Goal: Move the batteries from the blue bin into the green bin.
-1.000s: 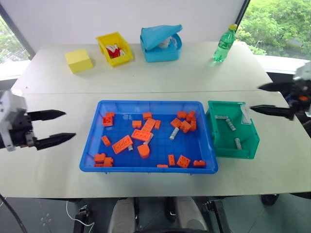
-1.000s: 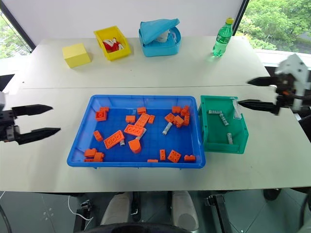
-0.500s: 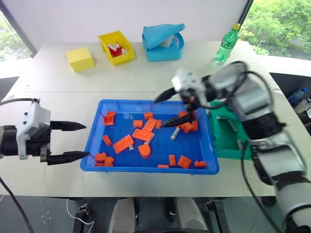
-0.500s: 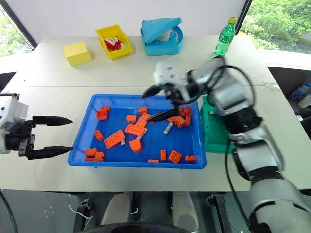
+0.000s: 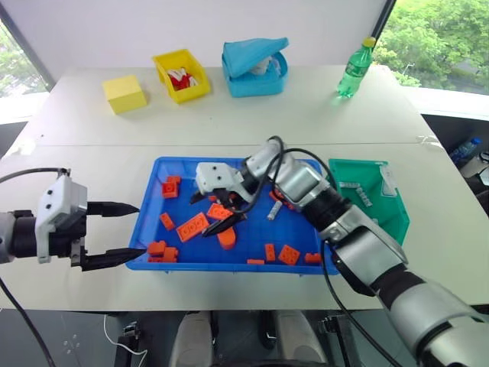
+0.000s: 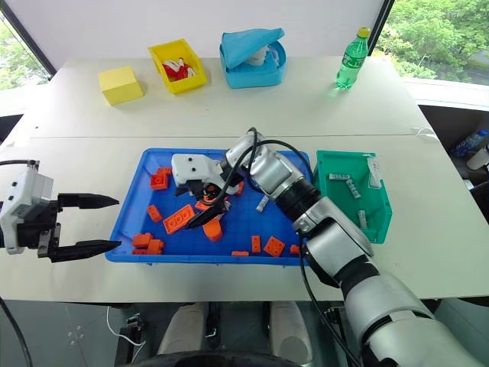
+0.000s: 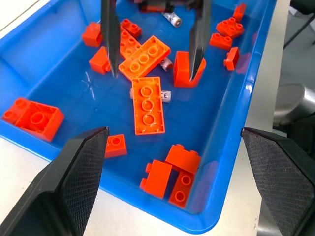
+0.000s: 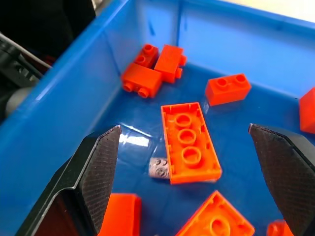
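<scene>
- Over the large shallow bright-blue plastic bin (image 5: 237, 264), the right gripper (image 5: 215, 212) is spread wide, empty.
- Beside the long orange brick (image 8: 189, 142), a small silver-grey battery (image 8: 160, 168) is targeted; descent and closing are judged next.
- Outside the bin's left rim, the left gripper (image 5: 114, 233) is held open.
- Three batteries (image 5: 359, 194) are already inside the small teal-green plastic bin (image 5: 382, 222).

You have three batteries (image 6: 346, 188) in the green bin (image 6: 378, 222), three more in the blue bin (image 6: 130, 206), plus roughly eighteen orange bricks (image 6: 178, 219).
</scene>
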